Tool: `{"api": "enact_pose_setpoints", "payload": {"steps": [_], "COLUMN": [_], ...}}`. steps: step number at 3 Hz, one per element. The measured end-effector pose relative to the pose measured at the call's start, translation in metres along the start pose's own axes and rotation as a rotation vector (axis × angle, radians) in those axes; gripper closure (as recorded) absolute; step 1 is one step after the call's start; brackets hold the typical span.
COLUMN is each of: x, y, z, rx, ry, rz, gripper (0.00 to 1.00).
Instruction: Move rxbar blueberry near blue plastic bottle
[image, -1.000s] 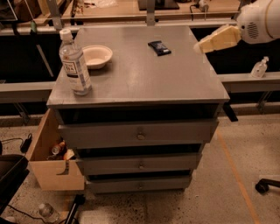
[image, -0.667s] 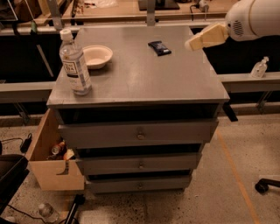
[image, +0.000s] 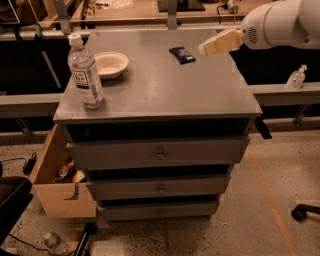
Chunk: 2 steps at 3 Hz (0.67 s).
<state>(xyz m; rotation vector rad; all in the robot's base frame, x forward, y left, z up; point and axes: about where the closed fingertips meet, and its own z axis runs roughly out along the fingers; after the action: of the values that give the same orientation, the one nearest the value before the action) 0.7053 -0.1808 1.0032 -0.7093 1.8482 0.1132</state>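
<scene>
At the bottom of the frame a speckled floor (image: 260, 220) is seen, with a cardboard box (image: 55, 192) at lower left beside a grey drawer cabinet (image: 160, 155). The cabinet's flat grey surface (image: 165, 90) fills the middle of the frame. Toward its left edge the blue plastic bottle (image: 85, 75) is stood upright, white cap on top. Just behind and to the right of it, a shallow cream bowl (image: 110, 64) is set, close to the bottle but not seen to touch it. Farther back, in the upper middle of the frame, the rxbar blueberry (image: 182, 54) is laid flat on the surface, well apart from the bottle, with bare surface between them.

The claw (image: 205, 49) is held at the upper right, just to the right of the bar and well above the surface; it is carried on a white arm (image: 280, 22) entering from the right edge. No contact with the bar is seen. Whether the claw is spread or closed cannot be told from this view, and nothing is seen held in it.

The step in hand is judged to be the approach to the bar; the grasp is not yet made. A reach leftward and down onto the wrapper is called for next, followed by a carry across the surface toward the left, with the bowl to be avoided on the way
</scene>
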Motion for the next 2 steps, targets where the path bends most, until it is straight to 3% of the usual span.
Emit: {"api": "enact_pose_setpoints", "payload": {"steps": [1,2], "x": [0.000,0.008], "y": [-0.011,-0.029], "z": [0.073,0.142], "rx": [-0.017,-0.034], "ry": [-0.078,-0.116], "rz": [0.091,0.129], "gripper": [0.00,0.00]}}
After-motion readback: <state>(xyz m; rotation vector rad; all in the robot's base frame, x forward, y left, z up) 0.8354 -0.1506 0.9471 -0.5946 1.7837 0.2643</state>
